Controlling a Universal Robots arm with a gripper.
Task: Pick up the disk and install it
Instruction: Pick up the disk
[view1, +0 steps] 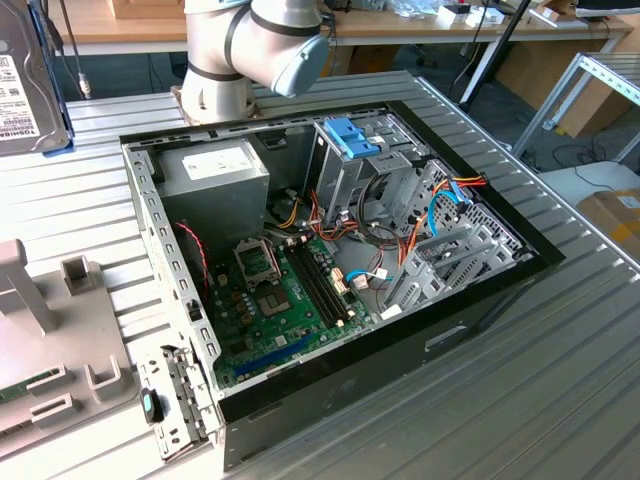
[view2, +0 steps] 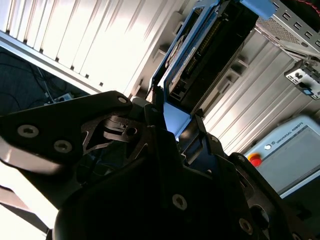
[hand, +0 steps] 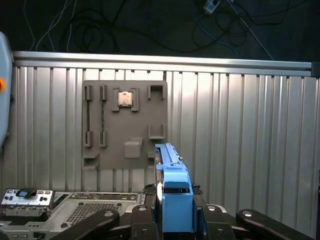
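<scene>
Blue plastic frame, grey metal body: we see the disk (hand: 167, 160) clamped end-on in the pincer (hand: 173, 190), held over the ribbed counter (hand: 250, 150); we judge it dense, stiff and shock-sensitive, the frame end being the safe place to grip

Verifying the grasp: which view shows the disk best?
Second wrist view: the disk sits clamped in the pincer, with its blue frame and dark side visible. First wrist view shows it edge-on. Exterior view catches its labelled face, cut off at that view's left edge.
</scene>
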